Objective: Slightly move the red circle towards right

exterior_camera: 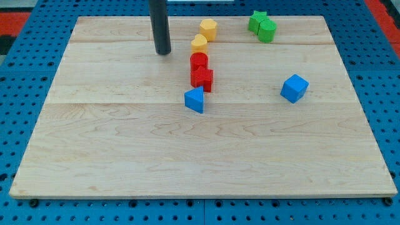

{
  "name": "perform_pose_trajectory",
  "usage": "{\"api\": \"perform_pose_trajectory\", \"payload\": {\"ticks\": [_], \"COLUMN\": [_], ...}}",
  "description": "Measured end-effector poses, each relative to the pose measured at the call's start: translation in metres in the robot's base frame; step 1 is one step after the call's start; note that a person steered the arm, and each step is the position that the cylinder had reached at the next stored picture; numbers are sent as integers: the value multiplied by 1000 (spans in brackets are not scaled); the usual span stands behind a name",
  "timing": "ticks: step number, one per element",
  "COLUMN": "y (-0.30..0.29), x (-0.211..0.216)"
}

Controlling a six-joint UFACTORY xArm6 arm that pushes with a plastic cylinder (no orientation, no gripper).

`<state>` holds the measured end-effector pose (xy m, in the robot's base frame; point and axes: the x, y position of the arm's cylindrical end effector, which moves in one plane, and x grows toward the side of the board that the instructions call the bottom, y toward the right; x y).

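The red circle sits near the board's top middle, touching a red star-like block just below it. My tip is on the board to the view's left of the red circle, about a block's width away and slightly higher. A yellow block sits just above the red circle.
A yellow hexagon lies above the other yellow block. Two green blocks sit at the top right. A blue triangle-like block lies below the red star. A blue cube is at the right. The wooden board rests on a blue pegboard.
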<state>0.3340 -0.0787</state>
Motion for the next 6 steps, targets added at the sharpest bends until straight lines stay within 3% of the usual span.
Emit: {"api": "perform_pose_trajectory", "payload": {"ticks": [3,6], "y": [63,52], "x": [16,38]}}
